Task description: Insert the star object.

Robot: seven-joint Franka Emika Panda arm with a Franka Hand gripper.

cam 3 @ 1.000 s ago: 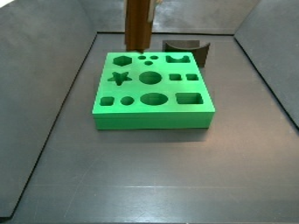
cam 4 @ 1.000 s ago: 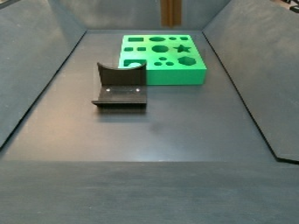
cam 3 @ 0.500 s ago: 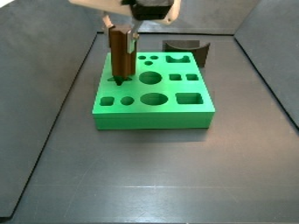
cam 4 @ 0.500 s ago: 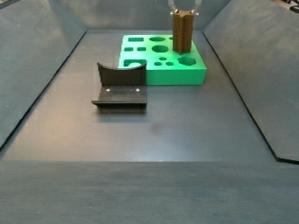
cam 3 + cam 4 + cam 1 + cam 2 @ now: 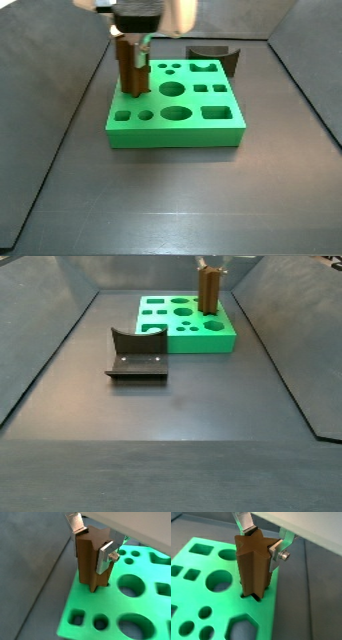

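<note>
We see the peg (image 5: 210, 289) standing upright on the green block (image 5: 187, 324) at the far end of the floor, the gripper (image 5: 207, 261) at its top. The fixture (image 5: 136, 354) sits nearer, apart.

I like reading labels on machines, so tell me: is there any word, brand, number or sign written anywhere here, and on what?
None can be read: no text shows on the green block, the star object, the gripper holding it, the fixture or the floor.
</note>
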